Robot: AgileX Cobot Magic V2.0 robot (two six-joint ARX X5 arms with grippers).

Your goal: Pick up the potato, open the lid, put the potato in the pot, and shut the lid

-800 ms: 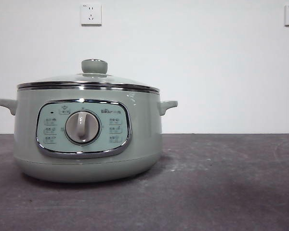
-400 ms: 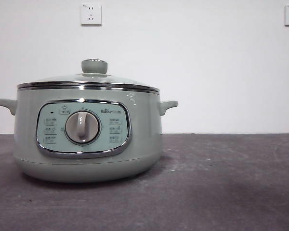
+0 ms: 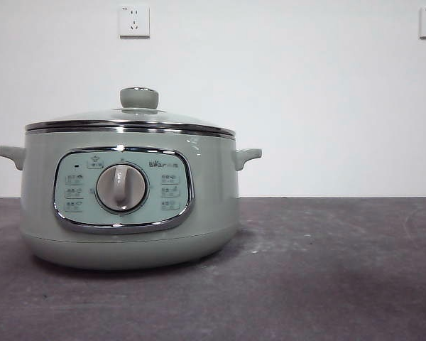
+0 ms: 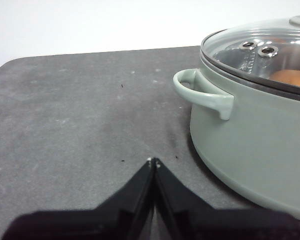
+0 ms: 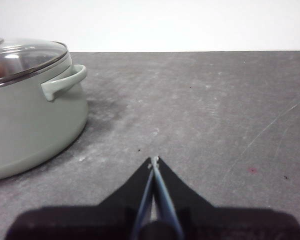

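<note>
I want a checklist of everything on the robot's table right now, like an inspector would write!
Surface: dark grey table, dusty and scuffed.
Pot: standing upright on the table.
Lid: shut on the pot.
Potato: inside the pot, seen through the glass.
Clutter: nothing seen.
Left gripper: shut, empty, low beside the pot.
Right gripper: shut, empty, on the pot's other side.
Cables: nothing seen.
Surroundings: white wall, two sockets.

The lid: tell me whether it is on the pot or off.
On. The lid sits level on the pot, its chrome rim flush all round; through the glass the left wrist view shows the potato inside.
</note>
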